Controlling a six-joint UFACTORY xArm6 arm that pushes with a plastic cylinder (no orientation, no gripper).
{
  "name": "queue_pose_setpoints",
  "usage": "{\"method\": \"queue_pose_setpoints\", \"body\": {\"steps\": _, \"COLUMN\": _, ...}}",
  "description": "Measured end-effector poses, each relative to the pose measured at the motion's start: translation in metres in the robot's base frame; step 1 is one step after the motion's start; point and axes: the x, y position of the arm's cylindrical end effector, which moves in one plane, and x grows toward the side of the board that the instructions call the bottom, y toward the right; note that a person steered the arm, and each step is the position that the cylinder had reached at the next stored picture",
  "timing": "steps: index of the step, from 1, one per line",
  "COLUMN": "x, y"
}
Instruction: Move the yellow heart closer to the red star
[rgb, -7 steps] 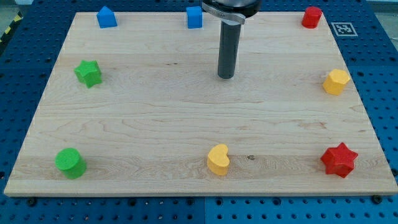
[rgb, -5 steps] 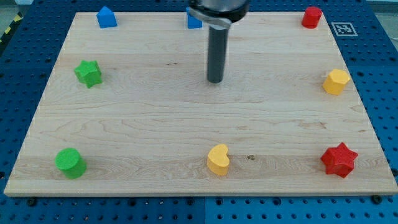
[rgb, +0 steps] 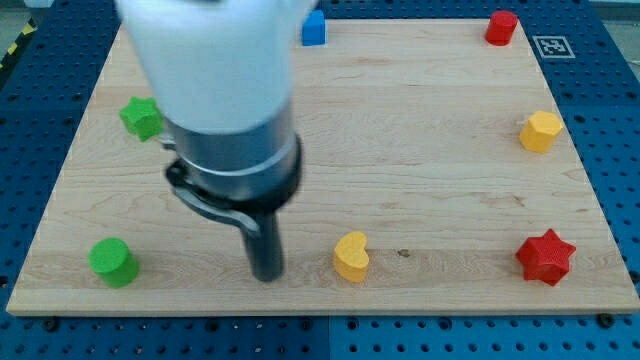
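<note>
The yellow heart (rgb: 351, 257) lies near the bottom edge of the wooden board (rgb: 420, 160), at its middle. The red star (rgb: 545, 257) lies at the bottom right corner, well to the right of the heart. My tip (rgb: 266, 276) rests on the board to the left of the yellow heart, with a gap between them. The arm's body above the rod fills the upper left of the view and hides part of the board.
A green star (rgb: 141, 117) is at the left, a green cylinder (rgb: 112, 262) at the bottom left, a blue cube (rgb: 314, 28) at the top, a red block (rgb: 501, 27) at the top right, a yellow hexagon (rgb: 540, 131) at the right edge.
My tip has moved from the upper middle of the board down and left, to just left of the yellow heart. The arm now hides the blue block at the top left. No block has moved.
</note>
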Motion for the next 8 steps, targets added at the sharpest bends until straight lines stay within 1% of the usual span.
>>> {"method": "queue_pose_setpoints", "body": {"steps": 1, "x": 0.006, "y": 0.053}}
{"method": "queue_pose_setpoints", "body": {"steps": 2, "x": -0.016, "y": 0.051}}
{"method": "queue_pose_setpoints", "body": {"steps": 3, "x": -0.022, "y": 0.046}}
{"method": "queue_pose_setpoints", "body": {"steps": 4, "x": -0.023, "y": 0.061}}
{"method": "queue_pose_setpoints", "body": {"steps": 6, "x": -0.048, "y": 0.158}}
{"method": "queue_pose_setpoints", "body": {"steps": 7, "x": -0.051, "y": 0.194}}
{"method": "queue_pose_setpoints", "body": {"steps": 8, "x": -0.046, "y": 0.196}}
